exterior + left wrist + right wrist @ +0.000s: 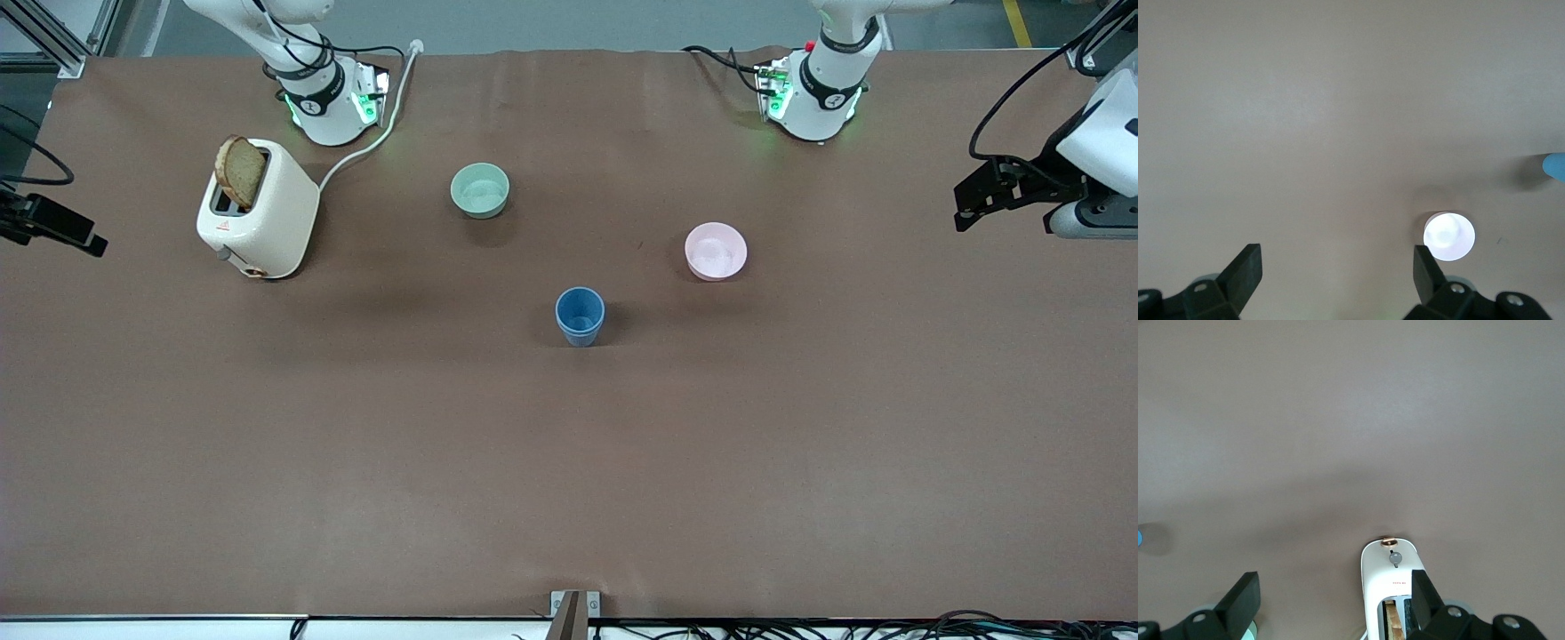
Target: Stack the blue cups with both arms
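Observation:
The blue cups (580,316) show as one upright blue stack near the table's middle. A second rim line sits just under the top rim, as of one cup nested in the other. No separate blue cup is in view. An edge of the stack shows in the left wrist view (1555,167) and in the right wrist view (1140,537). My left gripper (1337,252) is open and empty, high over the table by the pink bowl, and shows at the front view's edge (978,197). My right gripper (1335,577) (53,227) is open and empty, high over the table by the toaster.
A pink bowl (716,252) (1449,236) stands farther from the front camera than the cups, toward the left arm's end. A pale green bowl (480,189) stands farther still. A white toaster (258,209) (1395,587) holding a bread slice (240,171) stands near the right arm's base, its cord trailing.

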`<state>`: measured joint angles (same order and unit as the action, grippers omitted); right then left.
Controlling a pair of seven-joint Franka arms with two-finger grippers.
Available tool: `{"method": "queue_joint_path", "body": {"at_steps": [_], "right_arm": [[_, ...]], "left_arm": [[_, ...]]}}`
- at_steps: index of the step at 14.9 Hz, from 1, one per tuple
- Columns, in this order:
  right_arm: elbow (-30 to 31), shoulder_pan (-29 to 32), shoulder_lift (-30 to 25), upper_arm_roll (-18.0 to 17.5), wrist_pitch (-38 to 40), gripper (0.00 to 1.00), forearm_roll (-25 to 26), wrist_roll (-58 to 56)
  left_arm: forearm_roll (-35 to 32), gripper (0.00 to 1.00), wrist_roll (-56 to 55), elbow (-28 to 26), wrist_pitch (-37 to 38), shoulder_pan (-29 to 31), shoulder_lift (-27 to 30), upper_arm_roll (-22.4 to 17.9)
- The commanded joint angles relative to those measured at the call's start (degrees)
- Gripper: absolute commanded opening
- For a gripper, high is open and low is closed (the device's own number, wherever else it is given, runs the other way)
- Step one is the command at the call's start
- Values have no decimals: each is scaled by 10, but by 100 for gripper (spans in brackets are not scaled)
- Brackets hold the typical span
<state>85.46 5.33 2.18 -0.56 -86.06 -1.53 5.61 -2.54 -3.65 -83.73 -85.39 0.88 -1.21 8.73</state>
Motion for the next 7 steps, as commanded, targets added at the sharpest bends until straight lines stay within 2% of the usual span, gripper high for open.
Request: {"method": "queue_joint_path", "body": {"at_steps": [1, 4, 7], "right_arm": [[45, 0, -35, -8, -19, 100, -6, -1], [26, 0, -30, -7, -16, 100, -5, -7], [15, 4, -29, -5, -10, 100, 5, -76]], "left_arm": [[2, 100, 6, 0, -1, 3, 7, 1], [3, 100, 7, 0, -1, 4, 7, 1], [3, 100, 7, 0, -1, 4, 7, 0]]}}
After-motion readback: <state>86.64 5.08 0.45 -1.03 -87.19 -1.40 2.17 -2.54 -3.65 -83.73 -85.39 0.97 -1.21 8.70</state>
